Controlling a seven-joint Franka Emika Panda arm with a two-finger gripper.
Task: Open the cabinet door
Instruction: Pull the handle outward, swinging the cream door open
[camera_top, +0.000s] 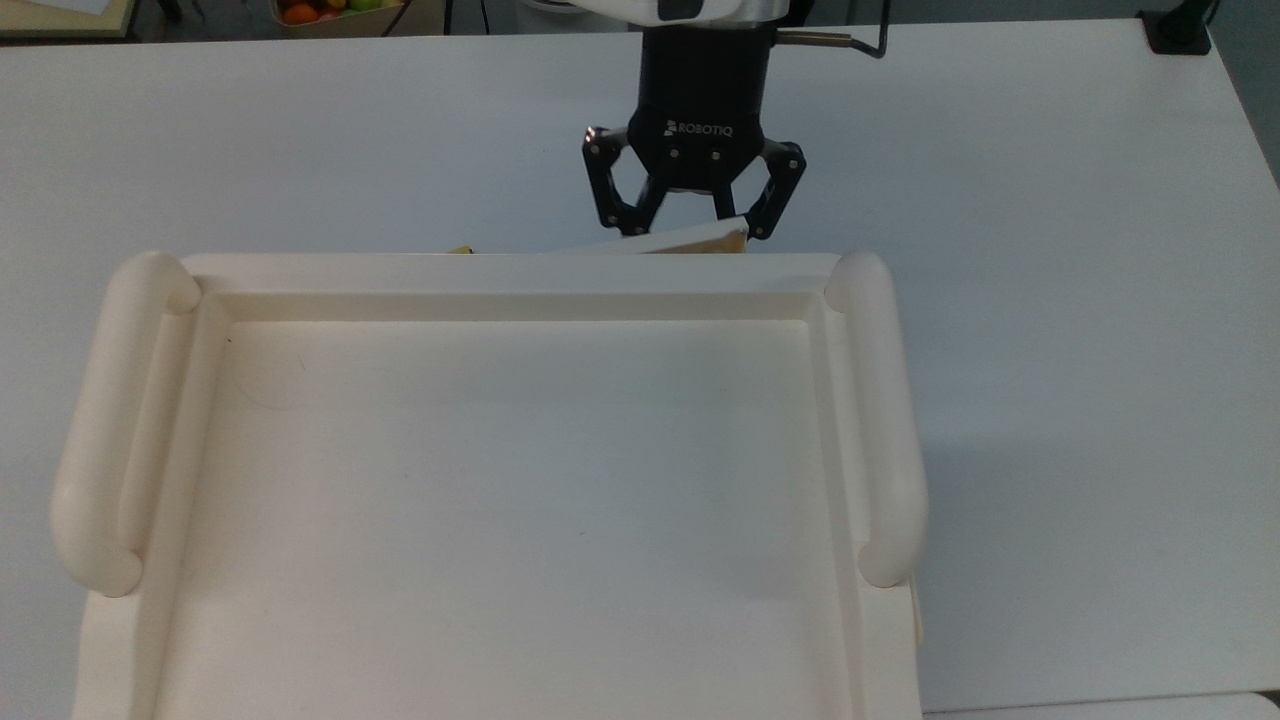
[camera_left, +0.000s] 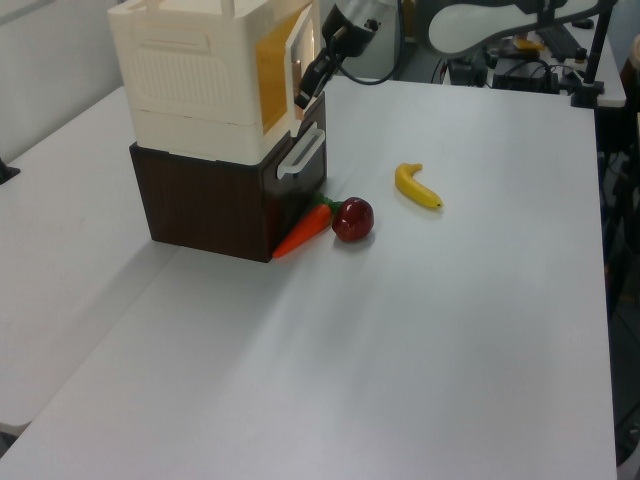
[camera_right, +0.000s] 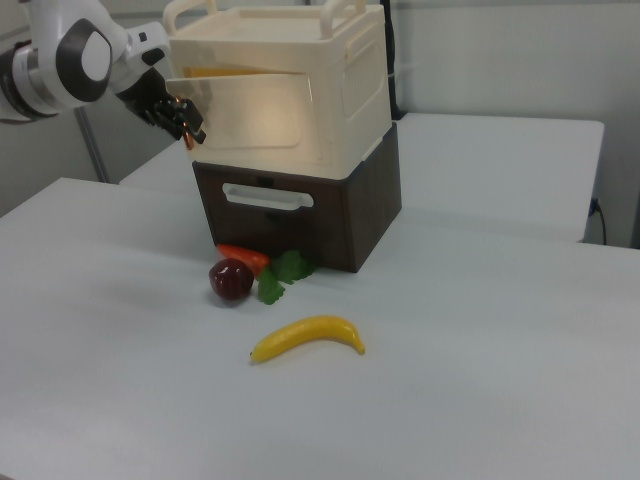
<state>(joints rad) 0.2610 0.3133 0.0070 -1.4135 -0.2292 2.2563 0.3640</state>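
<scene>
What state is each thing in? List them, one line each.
cabinet door: partly open, its free edge swung out toward the gripper
gripper: open, at the door's free edge
drawer: shut
banana: lying on the table, apart from the rest
apple: resting beside the carrot
carrot: lying against the cabinet's base

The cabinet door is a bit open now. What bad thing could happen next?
The gripper sits at the very edge of the cabinet door, so it might slip off and leave the door only partly open. Pulling hard could also shift the cream cabinet stacked on the brown drawer box. The carrot and apple lie close below.
</scene>
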